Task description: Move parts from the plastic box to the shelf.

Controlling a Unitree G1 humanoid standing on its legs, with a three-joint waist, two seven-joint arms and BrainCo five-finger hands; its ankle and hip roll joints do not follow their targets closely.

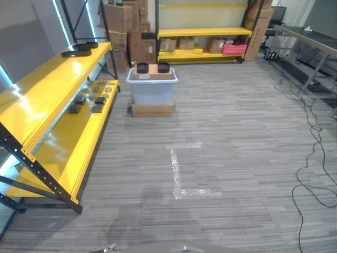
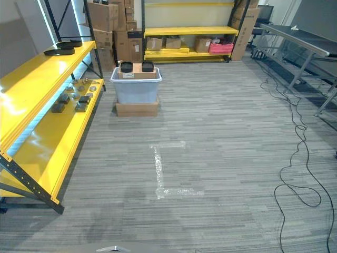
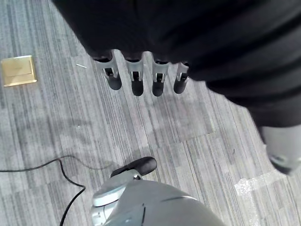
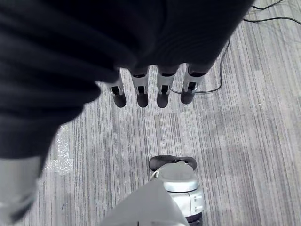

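A pale grey plastic box stands on a flat cardboard box on the carpet, a few steps ahead. Two dark round parts and a brown carton lie on top of it. The yellow shelf runs along the left; several small dark parts lie on its lower level and a dark flat part on its upper level. My left hand hangs over bare carpet, fingers straight, holding nothing. My right hand hangs the same way, open and empty.
A second yellow shelf with cartons and a pink crate lines the far wall. Stacked cardboard boxes stand behind the plastic box. Black cables trail over the carpet at the right, by a metal table. Tape marks lie on the floor.
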